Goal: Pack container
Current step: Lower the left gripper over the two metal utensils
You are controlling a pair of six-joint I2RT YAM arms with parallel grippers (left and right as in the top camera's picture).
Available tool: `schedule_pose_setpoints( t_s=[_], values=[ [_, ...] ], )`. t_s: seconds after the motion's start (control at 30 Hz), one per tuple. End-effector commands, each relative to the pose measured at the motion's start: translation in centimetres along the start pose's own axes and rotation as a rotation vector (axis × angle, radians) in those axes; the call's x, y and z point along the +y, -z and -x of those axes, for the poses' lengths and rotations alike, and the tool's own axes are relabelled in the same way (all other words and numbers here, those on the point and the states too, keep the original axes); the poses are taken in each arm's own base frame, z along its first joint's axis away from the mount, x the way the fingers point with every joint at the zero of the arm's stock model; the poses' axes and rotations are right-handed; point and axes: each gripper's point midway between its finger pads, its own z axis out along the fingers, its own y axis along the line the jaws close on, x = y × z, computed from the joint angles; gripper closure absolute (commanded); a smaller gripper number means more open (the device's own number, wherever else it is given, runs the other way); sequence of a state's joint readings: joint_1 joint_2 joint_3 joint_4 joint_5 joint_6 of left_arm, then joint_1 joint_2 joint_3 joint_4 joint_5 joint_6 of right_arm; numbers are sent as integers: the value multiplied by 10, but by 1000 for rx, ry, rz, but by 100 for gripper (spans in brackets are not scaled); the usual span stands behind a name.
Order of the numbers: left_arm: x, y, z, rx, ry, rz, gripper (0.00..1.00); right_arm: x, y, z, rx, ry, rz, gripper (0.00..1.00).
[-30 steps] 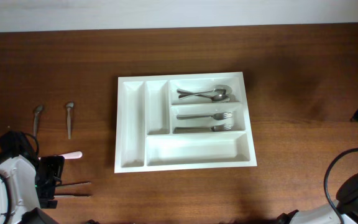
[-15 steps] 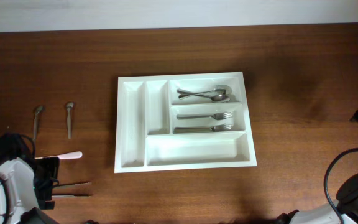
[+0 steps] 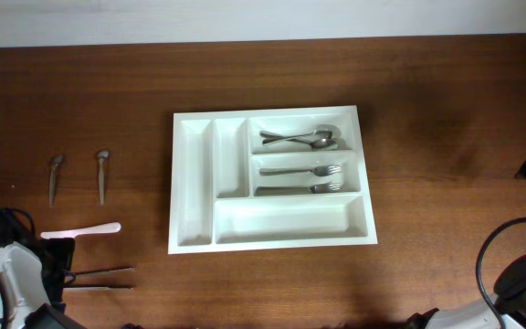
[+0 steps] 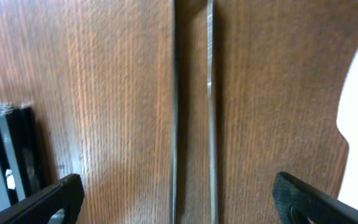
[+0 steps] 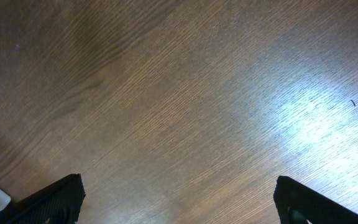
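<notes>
Left fingers (image 4: 48,200) spread wide and empty, straddling two thin utensils (image 4: 210,93) that lie side by side on the tabletop (image 4: 104,93) — tray (image 3: 193,183) well apart. Right fingers (image 5: 48,199) also spread, holding nothing. Risk: closing here may pinch both pieces or squirt one out sideways — they lie flat and close together, with little to grip.

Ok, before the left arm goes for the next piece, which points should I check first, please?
1. Left pincer open: ok.
2. Thin metal utensils between its fingers: ok.
3. Only one utensil lined up: not ok, two lie side by side.
4. Utensil type: cannot tell.
5. Cutlery tray has long compartments free: ok.
6. Right pincer open, holding nothing: ok.
</notes>
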State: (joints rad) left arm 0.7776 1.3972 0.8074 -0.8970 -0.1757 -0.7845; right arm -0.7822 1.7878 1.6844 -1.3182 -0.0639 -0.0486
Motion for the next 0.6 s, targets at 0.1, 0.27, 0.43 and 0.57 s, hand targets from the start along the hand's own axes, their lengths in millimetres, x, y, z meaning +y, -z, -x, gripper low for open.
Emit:
schedule_pose_setpoints(
  t_s=[0.1,0.27,0.43,0.57],
  values=[
    [1,-5,0,4,-65,9,1,-1,1,0,-5,-5,-12,1],
    [-5,-17,-9,58,-68,-10,1,-1,1,0,-5,-5,-12,1],
    [-6,-24,-12,84,-29,4,1,-1,1,0,-5,-5,-12,1],
    [-6,-30,-13,93,-28,13,1,-1,1,0,-5,-5,-12,1]
  ],
)
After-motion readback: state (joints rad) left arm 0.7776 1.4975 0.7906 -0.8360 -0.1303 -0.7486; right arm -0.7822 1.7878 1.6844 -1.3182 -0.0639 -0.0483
